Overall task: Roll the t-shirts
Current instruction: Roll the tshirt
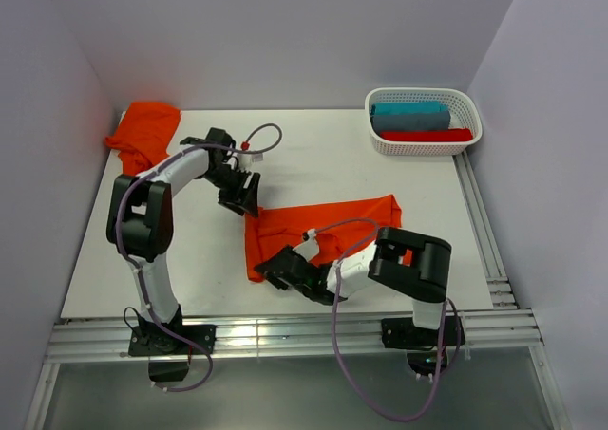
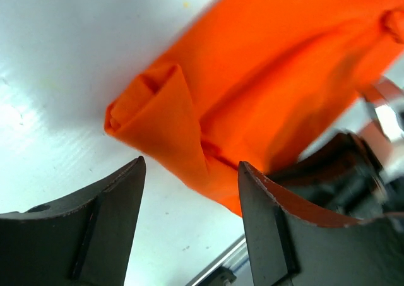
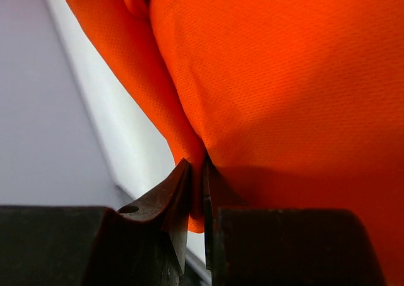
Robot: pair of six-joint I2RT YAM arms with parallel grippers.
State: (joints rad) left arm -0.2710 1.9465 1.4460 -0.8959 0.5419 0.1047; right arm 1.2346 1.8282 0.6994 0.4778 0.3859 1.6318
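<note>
Orange short-sleeved thin-fabric t-shirt (image 1: 328,223): I see right gripper (image 3: 196,172) clamped on its near edge; left gripper (image 2: 191,165) has 2 fingers apart, folded corner just beyond them.

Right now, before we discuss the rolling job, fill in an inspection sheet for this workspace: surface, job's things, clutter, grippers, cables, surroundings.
Surface: white table, metal rails along its near edge.
Job's things: mid-table t-shirt, orange, lying flattened, with its left corner folded over; corner t-shirt, orange, bunched at the far left.
Clutter: white basket at the far right, holding a teal cloth and a red cloth.
Grippers: left gripper open over the folded corner; right gripper shut on the mid-table t-shirt's edge.
Cables: left cable and right cable each loop off their arm.
Surroundings: pale walls on three sides.
</note>
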